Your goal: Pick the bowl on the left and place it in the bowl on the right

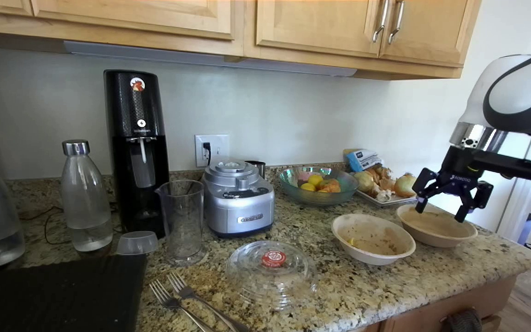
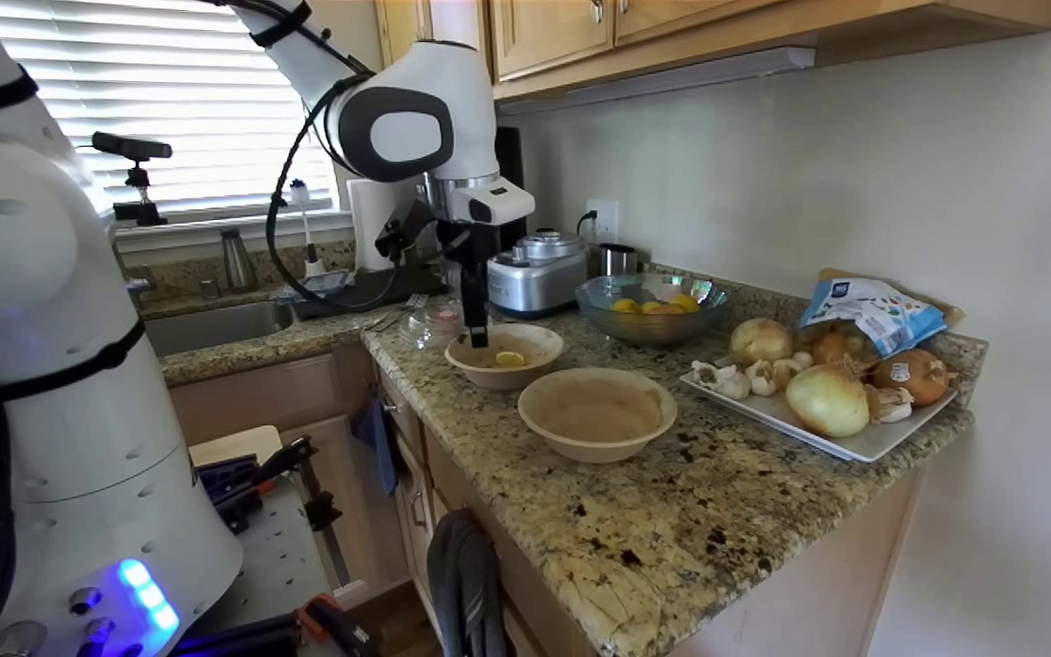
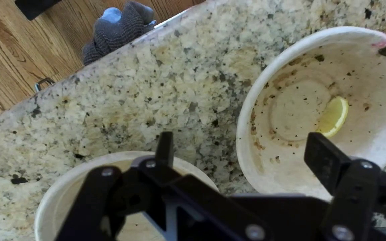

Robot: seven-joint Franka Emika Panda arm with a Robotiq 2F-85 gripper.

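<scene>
The left bowl (image 1: 376,259), pale and stained, holds a lemon wedge (image 3: 334,117). It is also in an exterior view (image 2: 494,376) and at the right of the wrist view (image 3: 290,103). The right bowl (image 1: 436,239), pale with nothing seen in it, stands close beside it; it also shows in an exterior view (image 2: 594,447) and the wrist view (image 3: 57,201). My gripper (image 1: 441,210) is open and empty above the bowls, pointing down. In the wrist view, my gripper (image 3: 240,145) spans the gap, one finger over each bowl's side and hiding part of the right bowl.
A glass fruit bowl (image 1: 318,196) and a white tray of onions and garlic (image 2: 854,447) stand behind the bowls. A clear plastic lid (image 1: 272,276), food processor (image 1: 240,207) and forks (image 1: 187,295) lie farther along. The granite counter's front edge (image 2: 489,520) is near.
</scene>
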